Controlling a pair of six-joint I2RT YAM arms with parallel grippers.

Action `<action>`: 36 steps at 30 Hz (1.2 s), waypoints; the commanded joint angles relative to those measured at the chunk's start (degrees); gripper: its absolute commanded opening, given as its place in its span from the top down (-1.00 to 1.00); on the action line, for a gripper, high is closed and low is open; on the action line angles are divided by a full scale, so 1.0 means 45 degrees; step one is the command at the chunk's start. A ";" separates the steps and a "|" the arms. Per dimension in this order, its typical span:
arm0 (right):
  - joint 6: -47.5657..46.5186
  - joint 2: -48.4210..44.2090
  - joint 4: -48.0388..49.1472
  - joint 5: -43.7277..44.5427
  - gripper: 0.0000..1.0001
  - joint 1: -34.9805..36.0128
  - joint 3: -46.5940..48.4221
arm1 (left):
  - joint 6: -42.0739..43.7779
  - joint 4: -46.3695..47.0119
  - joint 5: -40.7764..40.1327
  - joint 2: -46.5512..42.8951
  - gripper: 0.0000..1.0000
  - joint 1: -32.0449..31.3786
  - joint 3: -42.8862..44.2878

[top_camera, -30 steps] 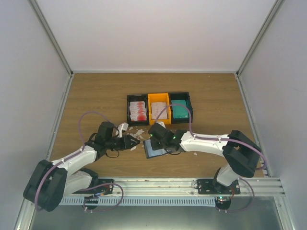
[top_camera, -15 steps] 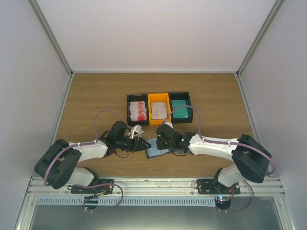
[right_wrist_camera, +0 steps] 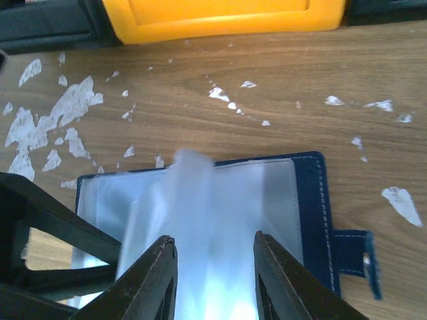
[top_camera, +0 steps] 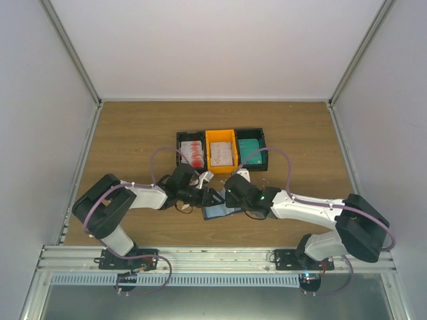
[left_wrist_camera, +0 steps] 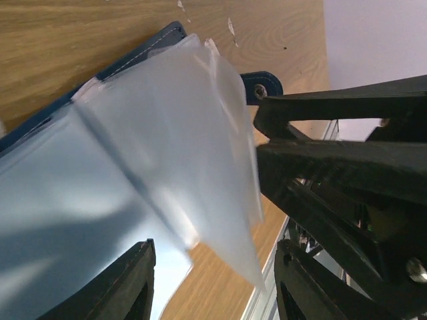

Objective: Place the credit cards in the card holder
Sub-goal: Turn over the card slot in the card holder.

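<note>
Open flat on the table [right_wrist_camera: 300, 73], just short of the orange bin [right_wrist_camera: 220, 17]: card holder [right_wrist_camera: 310, 200], long axis left-right, clasp tab [right_wrist_camera: 357, 257] pointing right. Left gripper [left_wrist_camera: 215, 257] spread, gripping nothing; right gripper [right_wrist_camera: 215, 243] parted astride a blurred clear sleeve [right_wrist_camera: 200, 213].

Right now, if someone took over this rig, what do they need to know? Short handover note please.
Left gripper: open, empty, low over the open card holder.
Right gripper: open, with a clear sleeve of the holder standing between its fingers. The sleeve is blurred and does not look pinched.
Things: the card holder lies open on the table, just in front of the bins. The cards are stacked in those bins.
Done: the holder is open. No card shows in it or in either gripper.
Left: take cards from the bins and slide them into the sleeves.
</note>
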 commanded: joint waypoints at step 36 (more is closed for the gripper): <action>-0.0649 -0.3965 -0.1851 0.1576 0.08 -0.1158 0.0365 | 0.1817 -0.2927 -0.3235 0.0951 -0.06 -0.1512 0.3919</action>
